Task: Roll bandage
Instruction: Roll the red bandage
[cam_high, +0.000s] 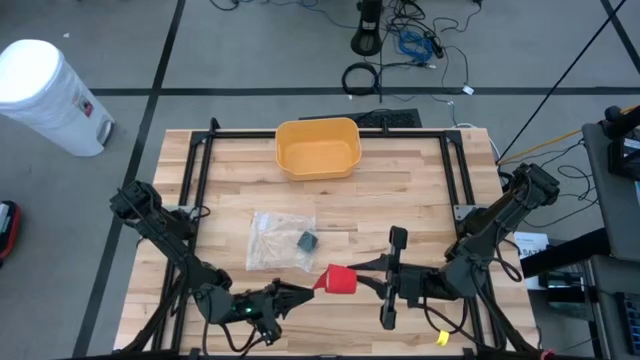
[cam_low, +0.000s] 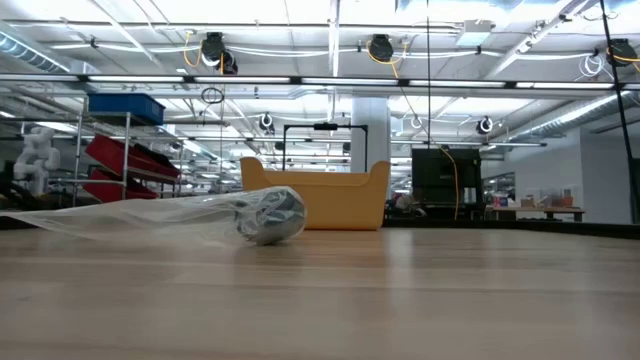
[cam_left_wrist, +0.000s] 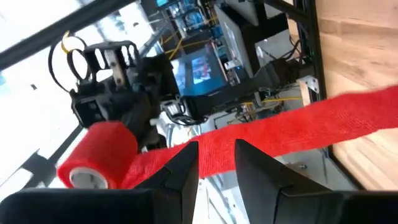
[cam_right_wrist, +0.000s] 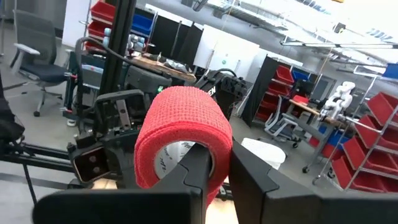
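A red bandage roll (cam_high: 340, 281) hangs above the table's near middle, between my two grippers. My right gripper (cam_high: 362, 283) comes at it from the right and is shut on the roll (cam_right_wrist: 183, 134). My left gripper (cam_high: 308, 290) comes from the left and is part open at the unrolled red strip (cam_left_wrist: 280, 130). That strip runs from the roll (cam_left_wrist: 96, 155) across the left fingers. Neither gripper nor the bandage shows in the low view. My left gripper has its two fingers apart at the loose strip (cam_left_wrist: 214, 144), a short way from the roll. The fingers lie level, from the table's left, across the strip. The strip is clear of the table and runs fairly straight to the roll, its tail carrying on past the fingers. My right gripper holds the roll by its wall at the open end (cam_right_wrist: 217, 140). One finger (cam_right_wrist: 198, 165) reaches into the hollow core and the other (cam_right_wrist: 245, 171) lies outside. The fingers come level from the table's right. The roll is lifted clear, its axis along the fingers.
A clear plastic bag (cam_high: 278, 240) with a small dark object (cam_high: 307, 240) lies flat mid-table, just beyond the grippers. A yellow bin (cam_high: 318, 147) stands at the far middle. A black frame (cam_high: 200, 170) borders the tabletop.
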